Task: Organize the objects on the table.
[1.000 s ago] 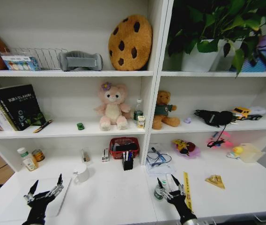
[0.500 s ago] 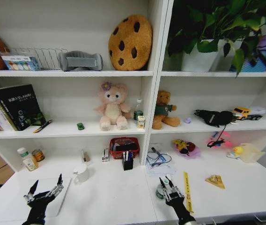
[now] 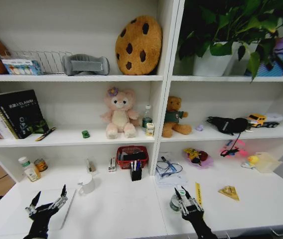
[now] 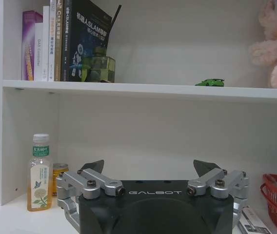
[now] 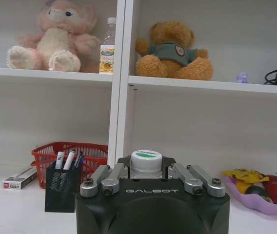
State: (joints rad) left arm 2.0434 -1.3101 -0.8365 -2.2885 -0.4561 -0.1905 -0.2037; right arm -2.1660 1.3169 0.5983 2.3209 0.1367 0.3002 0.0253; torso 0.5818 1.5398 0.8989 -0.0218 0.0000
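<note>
**Q:** Bottle, white with a green-printed cap: where is it, and why does the right gripper sit as it does?

**A:** It is held upright over the near right part of the white surface, just left of a yellow strip. In the right wrist view the cap sits centred between the jaws, which are drawn in narrow on either side of the bottle. Centring suits a round, upright body: pressure from both sides should keep it from tipping. Whether the grip is firm cannot be read here; the bottle is lifted off the surface.

**Q:** And the left gripper?

**A:** It hovers low over the near left of the surface, jaws spread wide and holding nothing, beside a slim flat clear sheet lying there. In its wrist view the fingertips stand well apart.

**Q:** What lies farther out?

**A:** A white mug, a black pen holder and a red basket stand toward the far edge. A tall bottle and a can occupy the far left corner. On the shelf above, a green toy car sits left of a pink plush.
</note>
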